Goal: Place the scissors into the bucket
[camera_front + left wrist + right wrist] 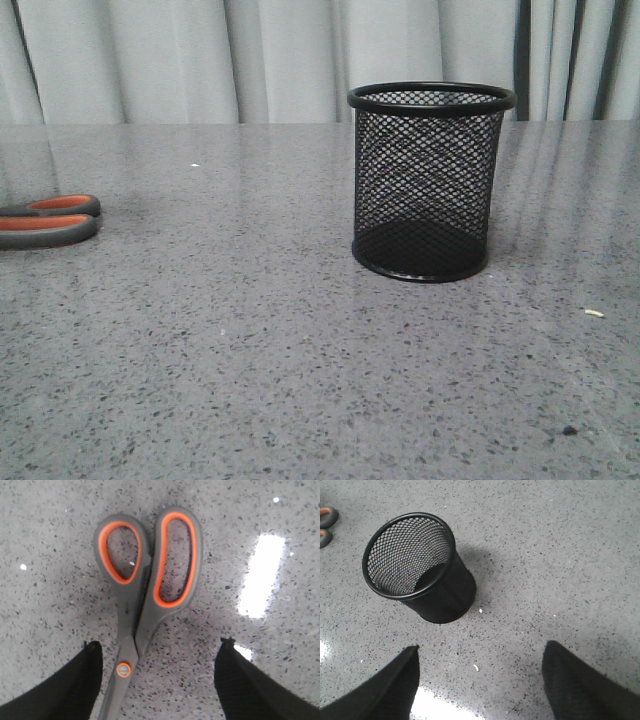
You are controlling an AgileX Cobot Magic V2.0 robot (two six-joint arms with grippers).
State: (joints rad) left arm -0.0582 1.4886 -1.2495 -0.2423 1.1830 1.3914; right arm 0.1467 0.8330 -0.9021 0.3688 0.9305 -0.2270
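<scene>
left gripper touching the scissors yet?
Apart. Left wrist view: both fingers of the left gripper flank the scissors, with bare table between.

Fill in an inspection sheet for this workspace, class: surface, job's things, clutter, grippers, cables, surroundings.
Surface: grey speckled table, glossy with glare.
Job's things: scissors flat and closed at the table's left edge; bucket upright, nothing inside.
Clutter: pale crumb and dark speck near the right side.
Grippers: left gripper open above the scissors; right gripper open near the bucket, holding nothing.
Cables: nothing seen.
Surroundings: pale curtain behind.
</scene>
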